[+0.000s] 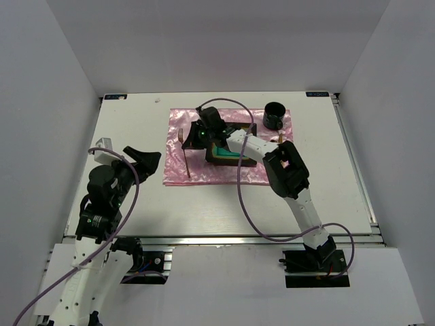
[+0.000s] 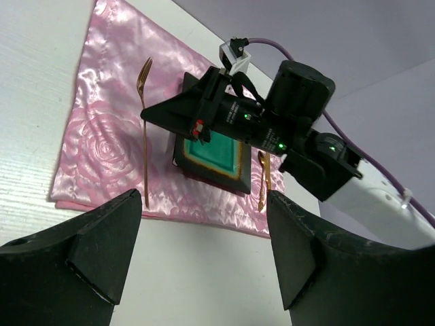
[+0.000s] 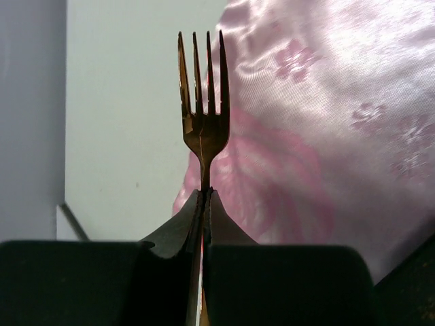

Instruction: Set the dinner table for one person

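Two tools over a large flat white rectangular desk (image 1: 190,212), metal-railed in front.
Top: right tool (image 1: 186,138) sits above the desk's shiny pink placemat (image 1: 204,173), which carries a dark square teal-centred plate (image 1: 221,157) and a black cup (image 1: 275,115). Left wrist: left tool (image 2: 202,198) gapes, holding nothing. Right wrist: that tool clamps the neck of a gold metal fork (image 3: 202,129).
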`<state>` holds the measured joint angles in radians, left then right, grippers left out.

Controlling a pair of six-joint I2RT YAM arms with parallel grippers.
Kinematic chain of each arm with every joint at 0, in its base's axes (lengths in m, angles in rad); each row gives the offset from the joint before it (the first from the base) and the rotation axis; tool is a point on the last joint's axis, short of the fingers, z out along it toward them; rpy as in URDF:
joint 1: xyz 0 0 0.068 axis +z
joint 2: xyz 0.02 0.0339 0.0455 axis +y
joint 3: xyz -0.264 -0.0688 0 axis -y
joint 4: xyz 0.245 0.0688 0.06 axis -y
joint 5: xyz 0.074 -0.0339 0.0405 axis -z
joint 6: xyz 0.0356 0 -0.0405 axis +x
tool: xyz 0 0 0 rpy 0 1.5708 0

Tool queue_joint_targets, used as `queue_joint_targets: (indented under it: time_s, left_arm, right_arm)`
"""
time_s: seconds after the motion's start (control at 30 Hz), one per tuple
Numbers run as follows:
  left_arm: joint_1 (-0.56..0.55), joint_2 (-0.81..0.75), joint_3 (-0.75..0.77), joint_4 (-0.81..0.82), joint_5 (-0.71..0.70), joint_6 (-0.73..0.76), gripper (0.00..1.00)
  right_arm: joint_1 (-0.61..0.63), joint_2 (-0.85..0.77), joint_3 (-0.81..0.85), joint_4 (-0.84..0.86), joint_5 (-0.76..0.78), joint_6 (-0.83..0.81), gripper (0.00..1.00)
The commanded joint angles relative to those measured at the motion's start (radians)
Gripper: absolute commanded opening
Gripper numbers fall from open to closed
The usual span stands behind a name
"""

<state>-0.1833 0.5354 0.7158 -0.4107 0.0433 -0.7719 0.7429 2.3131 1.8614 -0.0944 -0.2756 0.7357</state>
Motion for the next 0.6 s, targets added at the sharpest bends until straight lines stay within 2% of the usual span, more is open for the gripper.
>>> queue_joint_targets:
  time_s: [0.0,0.23,0.57]
  left_arm:
    - [-0.001,-0.017,0.031,-0.051,-0.028,-0.029,0.84]
    - [-0.001,-0.015,0.030,-0.050,-0.059,-0.047,0.84]
    - [-0.002,0.015,0.016,-0.005,-0.043,-0.043,0.84]
  right_arm:
    - [0.004,0.043,0.085,0.045,0.119,0.063,0.00]
    - [0.003,0.112,0.170,0.055,0.242,-0.002,0.00]
    - [-0.010,0.100,0.070,0.067,0.273,-0.018,0.00]
